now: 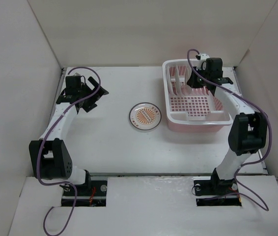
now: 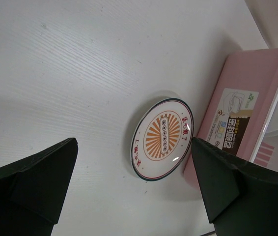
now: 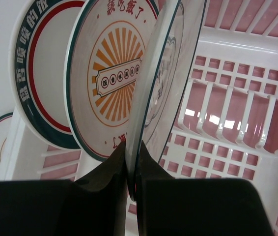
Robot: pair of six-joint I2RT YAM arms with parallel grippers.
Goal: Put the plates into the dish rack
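Right hand (image 3: 133, 147), arm outstretched, clamps upright plate (image 3: 161, 83) in dish rack (image 3: 237, 123); left hand (image 2: 134, 142) apart.

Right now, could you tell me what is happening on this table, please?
The right arm has its jaws shut on the edge of a plate, holding it upright in the pink dish rack beside a standing sunburst plate and a green-banded plate. Another sunburst plate lies flat on the table just left of the rack. The left arm hovers over the table's far left, jaws open and empty.
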